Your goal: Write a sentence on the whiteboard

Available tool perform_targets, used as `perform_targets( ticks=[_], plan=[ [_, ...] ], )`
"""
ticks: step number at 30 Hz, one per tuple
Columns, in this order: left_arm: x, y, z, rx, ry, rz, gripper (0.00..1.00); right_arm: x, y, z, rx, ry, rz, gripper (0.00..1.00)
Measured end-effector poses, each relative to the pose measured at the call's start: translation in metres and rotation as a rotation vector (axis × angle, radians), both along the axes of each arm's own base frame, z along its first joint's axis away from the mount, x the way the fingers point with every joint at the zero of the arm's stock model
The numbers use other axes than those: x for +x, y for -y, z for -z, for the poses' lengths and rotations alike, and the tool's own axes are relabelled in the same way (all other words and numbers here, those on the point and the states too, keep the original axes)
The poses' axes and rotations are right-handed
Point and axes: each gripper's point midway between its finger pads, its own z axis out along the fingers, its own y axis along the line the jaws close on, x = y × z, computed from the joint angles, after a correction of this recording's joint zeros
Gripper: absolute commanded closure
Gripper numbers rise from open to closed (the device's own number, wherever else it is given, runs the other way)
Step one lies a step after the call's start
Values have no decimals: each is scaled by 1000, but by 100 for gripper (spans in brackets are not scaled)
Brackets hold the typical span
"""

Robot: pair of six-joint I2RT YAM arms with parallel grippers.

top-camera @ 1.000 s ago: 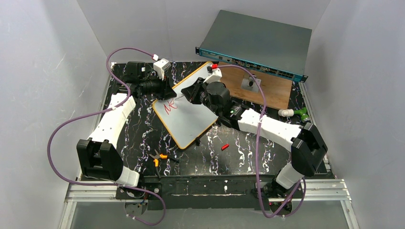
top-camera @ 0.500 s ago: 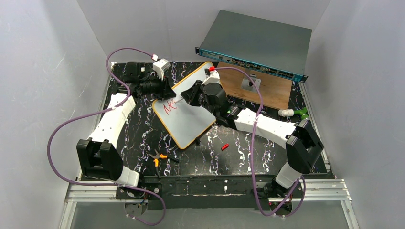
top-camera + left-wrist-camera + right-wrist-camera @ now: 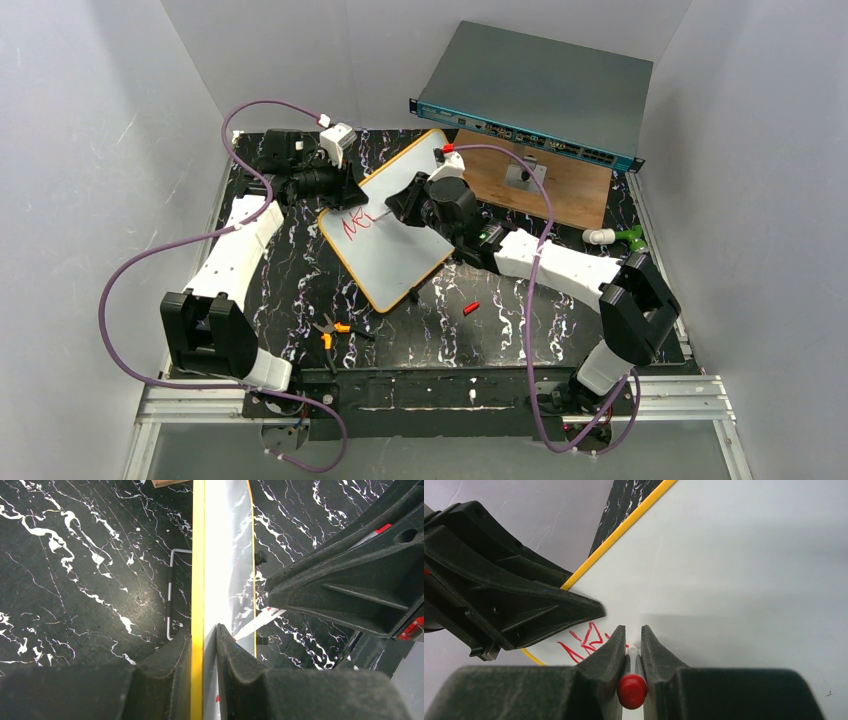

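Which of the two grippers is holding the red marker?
The right gripper, holding the red-ended marker to the orange-rimmed whiteboard; the left gripper clamps that board's edge instead.

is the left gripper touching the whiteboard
Touching. The left wrist view shows the left gripper closed on the whiteboard edge, one finger pressed against each face with no gap.

Your black marbled table (image 3: 290, 290) carries the whiteboard (image 3: 395, 255) at centre, orange-handled pliers (image 3: 333, 330) near the front, a small red piece (image 3: 471, 307) to their right, and a wooden board (image 3: 580, 195) rear right.
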Motion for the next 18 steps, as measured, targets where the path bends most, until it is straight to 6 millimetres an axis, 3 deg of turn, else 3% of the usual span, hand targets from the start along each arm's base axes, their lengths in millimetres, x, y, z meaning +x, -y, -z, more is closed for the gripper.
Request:
perform_targets(
  ticks=[9, 18],
  plan=[
    [0, 0, 0, -1, 0, 2, 100, 0, 0, -2, -2, -12, 5, 99],
    [-1, 1, -1, -6, 0, 7, 100, 11, -2, -25, 26, 7, 39, 99]
  ],
)
